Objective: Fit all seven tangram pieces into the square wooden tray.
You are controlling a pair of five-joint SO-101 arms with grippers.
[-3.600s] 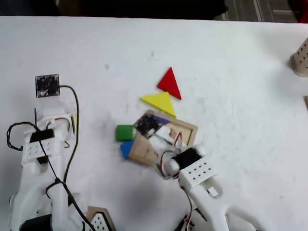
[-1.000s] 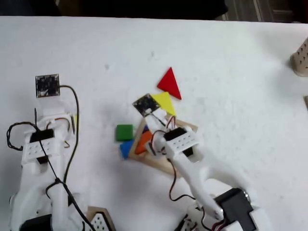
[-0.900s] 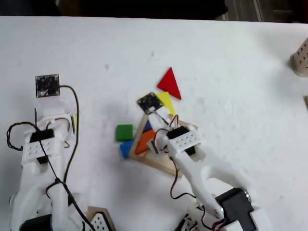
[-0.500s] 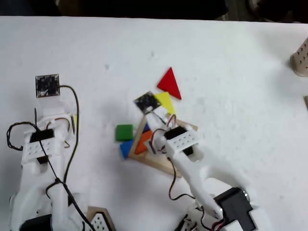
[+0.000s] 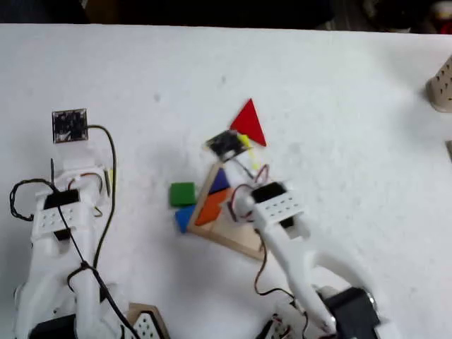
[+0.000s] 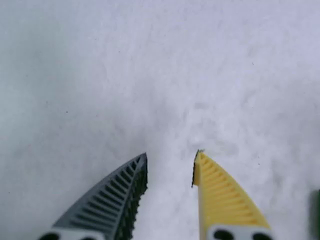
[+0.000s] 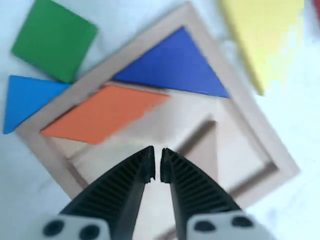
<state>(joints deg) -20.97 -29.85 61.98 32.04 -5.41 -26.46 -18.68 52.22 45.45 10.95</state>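
The square wooden tray (image 5: 240, 236) lies mid-table, holding a dark blue triangle (image 5: 219, 181) and an orange parallelogram (image 5: 210, 208). Against its outer left side lie a green square (image 5: 183, 194) and a light blue triangle (image 5: 185, 217). Beyond it are a red triangle (image 5: 248, 121) and a yellow triangle (image 5: 244, 143), mostly hidden under the right arm (image 5: 275, 206). My right gripper (image 7: 156, 162) hangs shut and empty over the tray's bare floor (image 7: 240, 145), near the orange parallelogram (image 7: 102, 112). My left gripper (image 6: 170, 165) is open above bare table, on the left arm (image 5: 63, 212).
A pegged wooden object (image 5: 441, 88) stands at the right edge of the table. Another wooden part (image 5: 145, 318) shows by the arm bases at the front. Open white table surrounds the pieces on the far and right sides.
The right arm has shifted away from the front and to the right over the tray, uncovering the dark blue triangle and orange parallelogram and covering more of the yellow triangle. The left arm has stayed still.
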